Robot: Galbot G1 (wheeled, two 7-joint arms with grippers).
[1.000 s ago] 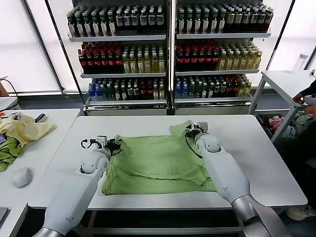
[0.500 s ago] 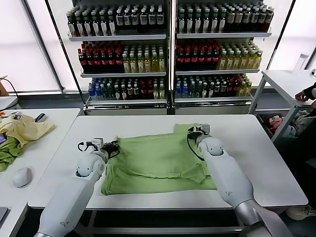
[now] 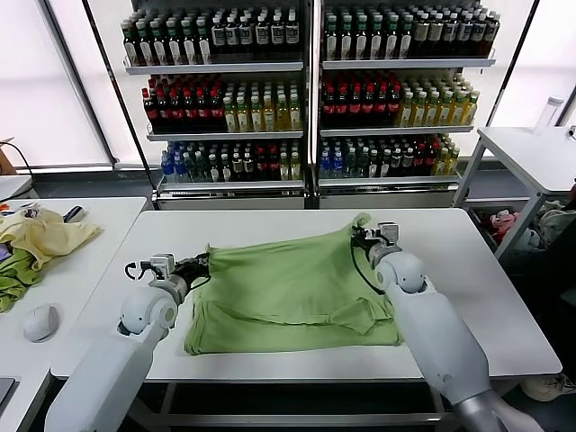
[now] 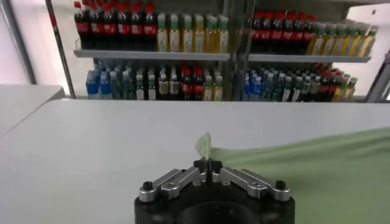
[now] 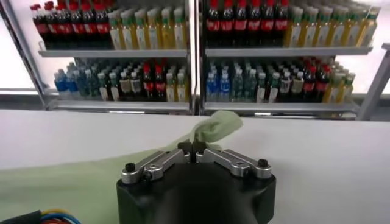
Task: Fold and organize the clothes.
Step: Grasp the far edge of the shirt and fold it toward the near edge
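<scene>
**Both corners pinched, far edge lifted**

Since a second ago both arms have spread apart and raised the far edge. Your left gripper (image 3: 196, 266) and right gripper (image 3: 363, 236) are each clenched on a corner of the light green soft polo shirt (image 3: 288, 292), which lies mid-table (image 3: 468, 261). Keep the edge taut and level as you fold. Pale yellow garment (image 3: 45, 236) and mouse (image 3: 40, 322) sit well clear on the side table.

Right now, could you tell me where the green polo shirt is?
In the head view the green polo shirt lies mid-table before the drink shelves, its far edge pinched between left hand and right hand.
</scene>
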